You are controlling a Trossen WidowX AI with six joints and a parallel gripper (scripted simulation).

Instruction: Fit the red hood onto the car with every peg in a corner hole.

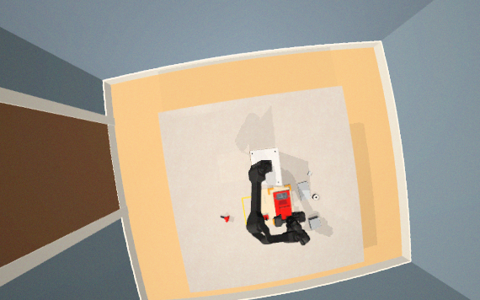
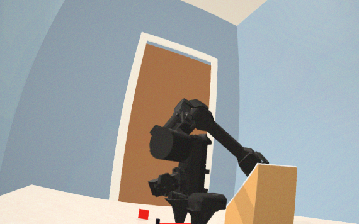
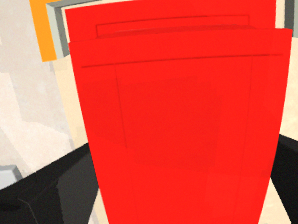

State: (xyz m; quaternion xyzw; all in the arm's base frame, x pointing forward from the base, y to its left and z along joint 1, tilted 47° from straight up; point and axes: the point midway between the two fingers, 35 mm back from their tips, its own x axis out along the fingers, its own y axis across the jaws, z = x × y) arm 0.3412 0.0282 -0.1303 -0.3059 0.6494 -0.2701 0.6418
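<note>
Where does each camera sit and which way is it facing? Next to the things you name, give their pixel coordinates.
Top: high overhead, looking down on the table; the whole bent arm shows.
Exterior: low, near table height, looking across toward a brown door [image 2: 166, 85]; arm and end effector [image 2: 186, 220] show.
Wrist: on the arm, looking along the fingers; both flank the red hood [image 3: 170, 125].
Top and exterior share the arm.

in the top view, the hood [image 1: 285, 213] [image 3: 185, 110] is staying between the fingers of the hand [image 1: 289, 217] [image 3: 185, 160], over the chassis [image 1: 282, 202] [image 3: 170, 11]. the chassis is lying in the jig [image 1: 288, 186] [image 3: 41, 30], which is reaching from the hand toward the arm's base plate [image 1: 274, 153]. right of the hand, a block [image 1: 314, 222] is lying near; a plate [image 1: 303, 190] and a wheel [image 1: 316, 196] are lying above right. left, a small piece [image 1: 226, 218] is lying well apart.
</note>
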